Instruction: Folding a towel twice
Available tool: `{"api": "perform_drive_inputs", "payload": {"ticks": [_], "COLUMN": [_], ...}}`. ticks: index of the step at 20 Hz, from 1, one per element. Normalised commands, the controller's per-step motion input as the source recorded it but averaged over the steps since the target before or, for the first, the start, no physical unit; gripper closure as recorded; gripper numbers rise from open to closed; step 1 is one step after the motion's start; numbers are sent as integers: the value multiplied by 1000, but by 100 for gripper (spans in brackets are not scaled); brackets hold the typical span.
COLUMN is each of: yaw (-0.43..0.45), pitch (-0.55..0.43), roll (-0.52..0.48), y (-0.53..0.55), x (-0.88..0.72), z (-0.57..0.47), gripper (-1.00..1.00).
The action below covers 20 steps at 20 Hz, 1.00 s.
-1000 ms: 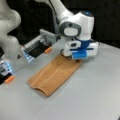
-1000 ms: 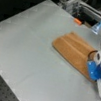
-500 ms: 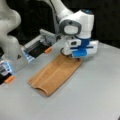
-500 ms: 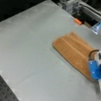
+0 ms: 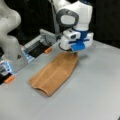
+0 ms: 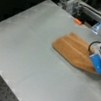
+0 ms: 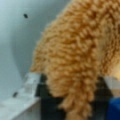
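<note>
arm: bent over, wrist pointing down | gripper [image 5: 75,51]: a little above the table, fingers closed on cloth

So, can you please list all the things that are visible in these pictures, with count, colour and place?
towel: one, orange-brown, lying folded into a long strip on the table, seen in both front views; its terry pile fills the wrist view.
table: one, grey, under everything.
orange tabs: two visible, at the table's edge toward a front view's left.
metal frame: one, grey, behind the table.
robot arm: one, white, reaching over the table.
gripper: one, white with blue parts, at the towel's far end, towel between its fingers in the wrist view.
</note>
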Motion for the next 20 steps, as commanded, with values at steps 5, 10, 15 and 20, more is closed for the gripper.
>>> {"api": "perform_drive_inputs", "payload": {"ticks": [5,10,15,20], "yaw": [356,166,32,-38], "pitch": [3,36,99,54], "roll": [232,268,294,234], "y": [-419,-542,-710,-657], "x": [-44,-199,-393,-285], "z": [-10,166,328,145], "gripper": [100,100,100,100]}}
